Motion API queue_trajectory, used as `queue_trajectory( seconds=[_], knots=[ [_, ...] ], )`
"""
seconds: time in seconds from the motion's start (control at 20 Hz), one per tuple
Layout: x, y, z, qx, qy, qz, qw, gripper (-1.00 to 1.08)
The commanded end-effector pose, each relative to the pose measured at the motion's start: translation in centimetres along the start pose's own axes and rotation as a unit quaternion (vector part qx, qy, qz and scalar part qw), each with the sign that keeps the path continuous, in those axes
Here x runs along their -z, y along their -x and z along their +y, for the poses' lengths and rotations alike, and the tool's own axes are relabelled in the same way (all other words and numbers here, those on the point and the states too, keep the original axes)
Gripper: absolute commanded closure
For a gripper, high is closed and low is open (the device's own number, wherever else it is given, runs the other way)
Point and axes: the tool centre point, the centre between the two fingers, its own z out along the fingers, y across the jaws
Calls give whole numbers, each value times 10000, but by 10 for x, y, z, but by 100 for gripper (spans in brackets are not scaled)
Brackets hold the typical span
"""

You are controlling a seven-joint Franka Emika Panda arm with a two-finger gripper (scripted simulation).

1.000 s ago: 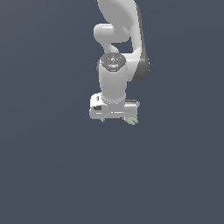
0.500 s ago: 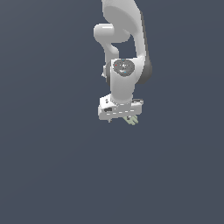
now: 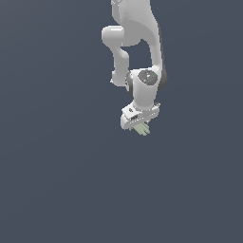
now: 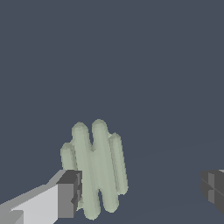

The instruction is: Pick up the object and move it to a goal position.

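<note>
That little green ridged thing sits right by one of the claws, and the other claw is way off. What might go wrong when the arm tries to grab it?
1. In the wrist view the ridged green object lies against one finger while the other finger stands far off. Closing the gripper may shove it sideways before it is pinched.
2. Its rounded ridges give the pads little flat surface, so it might twist or slip out.
3. In the exterior view the gripper hides part of the object, so alignment is hard to judge.

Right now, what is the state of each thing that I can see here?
Gripper: open, fingers far apart, one finger touching or almost touching the object, the other apart from it.
Object: between the fingers, not clamped, ridges running lengthwise.
Arm: bent down, wrist over the object.
</note>
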Motion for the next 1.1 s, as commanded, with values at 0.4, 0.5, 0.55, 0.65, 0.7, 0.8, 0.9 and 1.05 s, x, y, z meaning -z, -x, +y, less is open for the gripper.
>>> queue_trajectory(
  seconds=[0.4,0.5,0.55,0.65,0.7,0.8,0.9,1.05],
  knots=[
    [-22,23,-39,739,-11,28,9973,-92],
    [-23,23,-40,758,-11,29,9971,-92],
    [-22,23,-39,732,-12,24,9973,-92],
    [-23,23,-39,732,-12,24,9973,-92],
    [-25,23,-39,732,-12,24,9973,-92],
    [-29,23,-39,737,-12,25,9973,-92],
    [-36,23,-39,740,-12,25,9973,-92],
    [-51,24,-40,750,-12,26,9972,-92]
  ],
)
